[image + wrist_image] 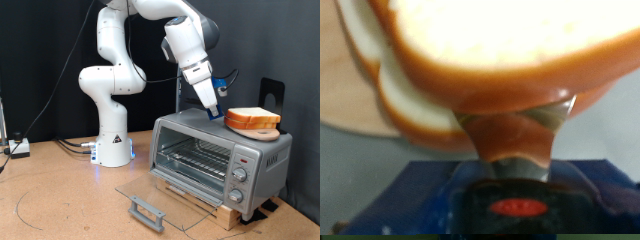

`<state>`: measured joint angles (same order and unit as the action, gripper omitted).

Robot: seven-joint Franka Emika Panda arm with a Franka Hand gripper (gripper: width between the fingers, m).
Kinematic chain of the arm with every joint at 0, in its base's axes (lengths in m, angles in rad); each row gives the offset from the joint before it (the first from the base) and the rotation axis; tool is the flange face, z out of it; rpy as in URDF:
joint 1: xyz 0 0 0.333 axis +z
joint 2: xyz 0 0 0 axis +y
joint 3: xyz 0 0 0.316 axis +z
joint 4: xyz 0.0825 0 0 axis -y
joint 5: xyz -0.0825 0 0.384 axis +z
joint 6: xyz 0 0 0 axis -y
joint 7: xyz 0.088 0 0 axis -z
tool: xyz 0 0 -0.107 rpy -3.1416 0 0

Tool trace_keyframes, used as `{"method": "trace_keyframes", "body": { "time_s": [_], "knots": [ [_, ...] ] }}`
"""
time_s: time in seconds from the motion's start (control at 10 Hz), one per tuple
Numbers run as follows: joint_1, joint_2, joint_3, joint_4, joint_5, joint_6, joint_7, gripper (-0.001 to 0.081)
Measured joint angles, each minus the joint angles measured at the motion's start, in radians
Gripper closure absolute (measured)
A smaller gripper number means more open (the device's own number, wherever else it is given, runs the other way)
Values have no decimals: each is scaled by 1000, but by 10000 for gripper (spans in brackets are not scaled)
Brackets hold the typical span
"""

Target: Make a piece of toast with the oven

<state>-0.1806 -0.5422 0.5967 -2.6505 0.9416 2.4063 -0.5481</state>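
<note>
Atop the oven (220, 160), the spatula in the pincer (214, 113) touches the toast (252, 119).

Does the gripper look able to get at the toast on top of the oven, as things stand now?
Probably yes. The gripper hangs just beside the piece of toast, which lies on a round wooden board on the oven. Only the held spatula's blade stands between them; the wrist view shows the slice's crust right at the blade.
</note>
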Motion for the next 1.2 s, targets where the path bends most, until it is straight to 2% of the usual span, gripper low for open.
{"method": "trace_keyframes", "body": {
  "time_s": [0.3, 0.6, 0.9, 1.0, 1.1, 1.2],
  "knots": [
    [12, -1, -8, -6, 132, 58, -70, 384],
    [14, -22, -36, -33, 195, 52, -116, 384],
    [19, -120, -139, -90, 183, -107, -170, 384],
    [17, -157, -168, -109, 153, -150, -174, 384],
    [15, -202, -185, -128, 127, -185, -173, 384],
    [15, -198, -184, -128, 128, -184, -173, 384]
  ]
}}
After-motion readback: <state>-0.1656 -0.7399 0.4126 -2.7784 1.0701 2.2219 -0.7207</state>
